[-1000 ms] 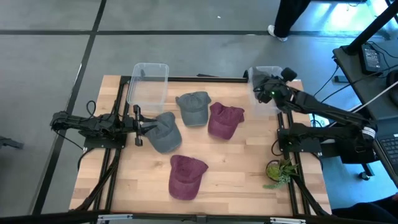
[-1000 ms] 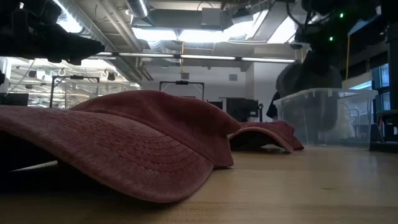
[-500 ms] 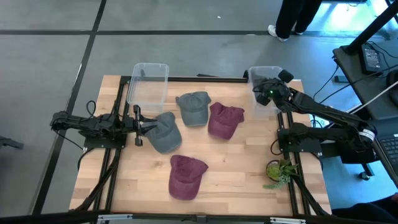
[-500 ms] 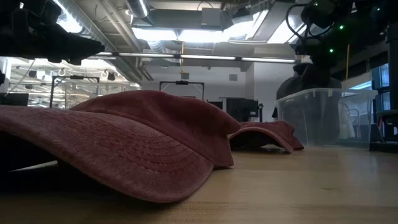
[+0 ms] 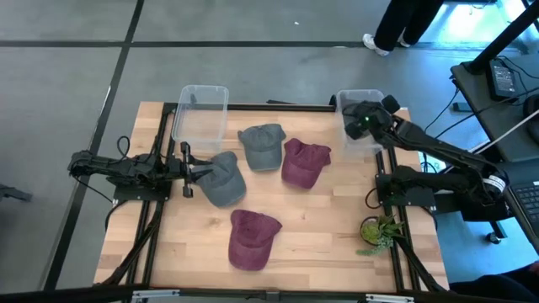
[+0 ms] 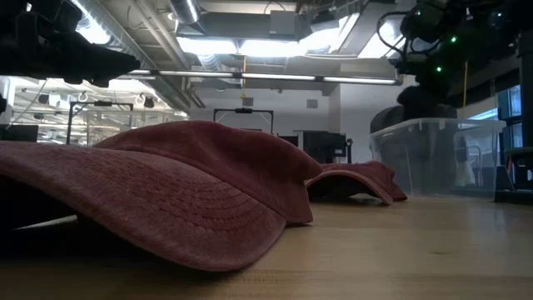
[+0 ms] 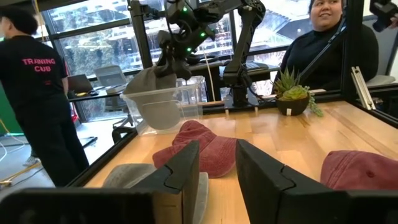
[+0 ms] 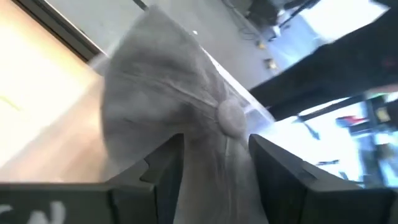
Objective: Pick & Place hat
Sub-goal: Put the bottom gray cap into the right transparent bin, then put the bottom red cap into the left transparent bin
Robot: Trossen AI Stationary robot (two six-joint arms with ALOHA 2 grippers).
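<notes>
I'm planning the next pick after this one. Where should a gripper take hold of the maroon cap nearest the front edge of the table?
Probably the crown of the maroon cap, coming straight down from above. It lies flat on the table with its dome up and open wood all round, so the fingers can pinch a fold of soft cloth at the top. The brim arches up, with a gap under it.

Wooden table [image 5: 328,227], five caps [image 5: 253,238], two bins [image 5: 200,111], plant [image 5: 377,231]
</notes>
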